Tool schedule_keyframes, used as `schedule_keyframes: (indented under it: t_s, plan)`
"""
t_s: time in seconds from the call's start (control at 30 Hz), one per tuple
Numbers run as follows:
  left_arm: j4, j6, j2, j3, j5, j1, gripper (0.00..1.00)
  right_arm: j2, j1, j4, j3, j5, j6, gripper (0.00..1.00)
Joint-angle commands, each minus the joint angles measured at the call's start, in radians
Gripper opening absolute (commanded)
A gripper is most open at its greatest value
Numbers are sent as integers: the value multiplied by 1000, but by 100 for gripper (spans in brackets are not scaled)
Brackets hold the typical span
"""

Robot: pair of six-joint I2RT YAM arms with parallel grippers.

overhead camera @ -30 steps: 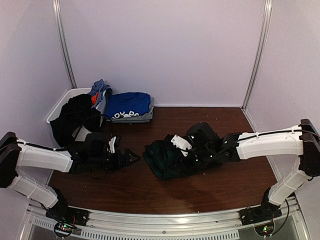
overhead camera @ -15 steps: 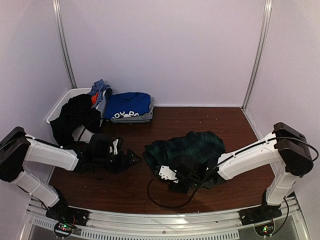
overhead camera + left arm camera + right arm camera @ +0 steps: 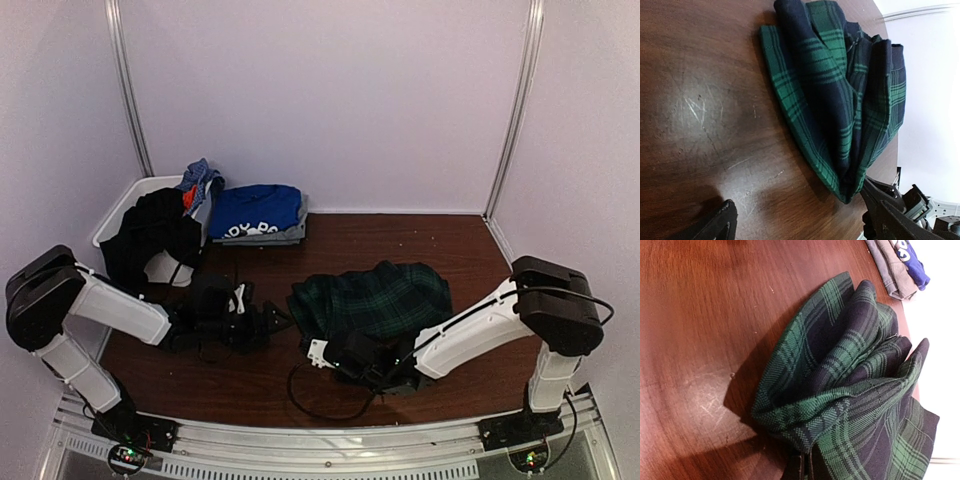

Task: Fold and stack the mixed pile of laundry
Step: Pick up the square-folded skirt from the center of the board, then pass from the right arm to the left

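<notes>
Pinching the near hem of the dark green tartan skirt (image 3: 850,390), the right gripper (image 3: 801,467) shows two dark fingers pressed together at the bottom edge of the right wrist view. The cloth is bunched into soft folds just beyond them. From above, this arm reaches low across the front of the wooden table (image 3: 470,240), its wrist at the skirt's near-left edge, and a loop of black cable (image 3: 322,408) lies on the wood below it.

The skirt lies in a loose heap right of the table's middle, its pleats fanning toward the back.

The left gripper (image 3: 272,322) lies low over the table just left of the skirt and apart from it, with its jaws spread wide and nothing between them. In the left wrist view one finger (image 3: 722,222) sits at the lower left and the other at the lower right, with bare wood and the skirt's folded edge between them.

Farther back on the left, a royal-blue T-shirt (image 3: 258,210) with white print lies folded on top of a grey garment (image 3: 285,236). Just beside that stack stands the white plastic basket (image 3: 122,203), against the left wall. A black garment (image 3: 150,240) is draped over its rim, and a multicoloured piece (image 3: 200,178) pokes up at its far corner.
</notes>
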Motion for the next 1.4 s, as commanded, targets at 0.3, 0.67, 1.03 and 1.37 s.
schedule_keyframes:
  t_s: [0.3,0.67,1.03,1.37]
  plan:
    - [182,-100,108,86,-22,-55,98,-139,7,165,-106,6,-51,0]
    - [379,-225,234,134,-108,-146,98,-110,7,162,-55,-47,-51,0]
    - [465,-228,367,221,-74,-150,98,-89,8,125,-8,-138,-43,0]
    - [386,-196,445,288,-72,-146,98,-63,19,112,23,-158,-43,0]
